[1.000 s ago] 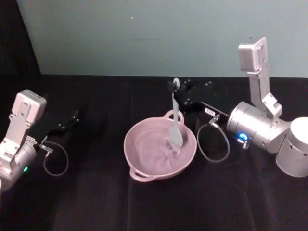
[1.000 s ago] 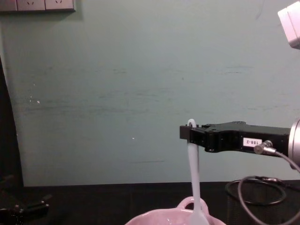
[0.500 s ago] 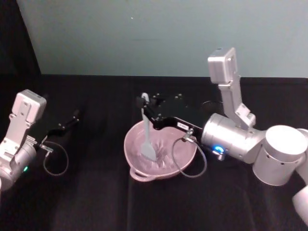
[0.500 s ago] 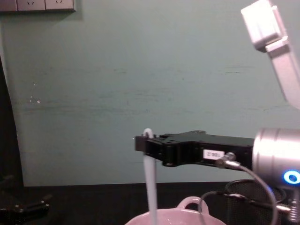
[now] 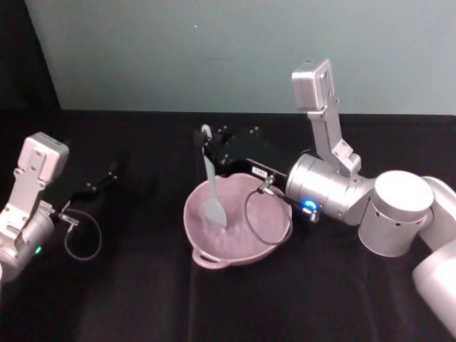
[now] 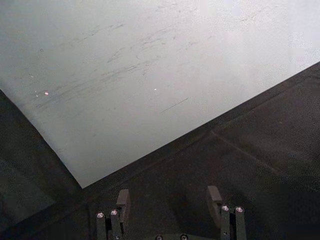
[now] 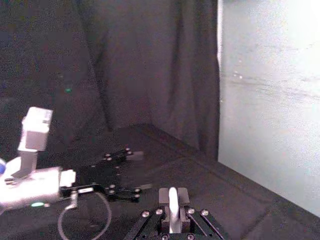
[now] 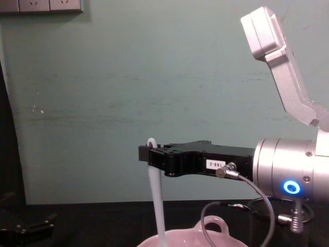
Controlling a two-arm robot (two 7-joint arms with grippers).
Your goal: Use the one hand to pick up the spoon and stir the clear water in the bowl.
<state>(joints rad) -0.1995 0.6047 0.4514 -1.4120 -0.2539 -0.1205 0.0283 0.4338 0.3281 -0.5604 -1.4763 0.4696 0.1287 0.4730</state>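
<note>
Since a second ago the right pincer [image 5: 206, 146] has swept leftward over the bowl [image 5: 235, 246], carrying the spoon [image 5: 212, 192] from the water's right side to its left; its jaws are clamped on the handle's top end, so the spoon hangs straight below the pincer with its flat head dipped in the bowl beneath, letting a sideways sweep do the stirring; the left pincer [image 5: 107, 178] lies parked well off to that side, jaws wide, holding nothing.
</note>
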